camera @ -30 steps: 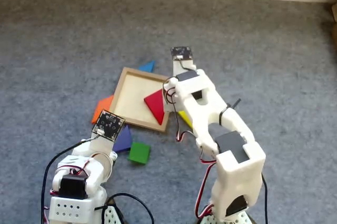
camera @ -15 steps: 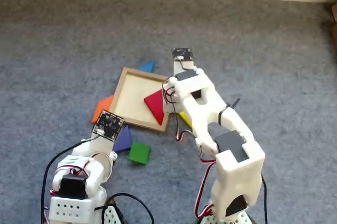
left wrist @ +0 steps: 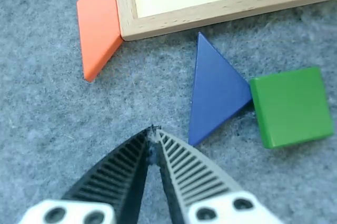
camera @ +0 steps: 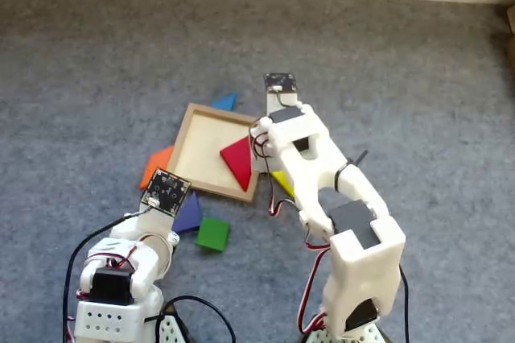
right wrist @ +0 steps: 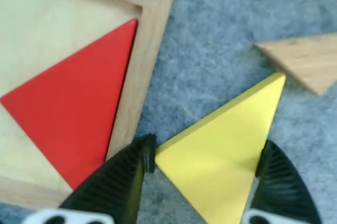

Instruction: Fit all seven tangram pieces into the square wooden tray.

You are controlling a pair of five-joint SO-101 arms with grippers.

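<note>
The square wooden tray (camera: 187,135) lies mid-table with a red triangle (camera: 238,161) in its right corner. My right gripper (right wrist: 208,161) is open, its fingers on either side of a yellow triangle (right wrist: 221,142) just outside the tray's rim (right wrist: 149,50). A plain wooden triangle (right wrist: 308,61) lies a little beyond it. My left gripper (left wrist: 154,130) is shut and empty, low over the carpet near a dark blue triangle (left wrist: 213,90), a green square (left wrist: 292,105) and an orange parallelogram (left wrist: 100,24). A light blue triangle (camera: 226,102) sits at the tray's far corner.
Grey carpet (camera: 418,77) covers the table, with open room to the right and at the back. The right arm (camera: 322,174) stretches over the tray's right edge and covers most of the yellow triangle (camera: 283,184) in the high view.
The right arm's wrist has edged very slightly to the right. The pieces, the tray and the left arm have not moved.
</note>
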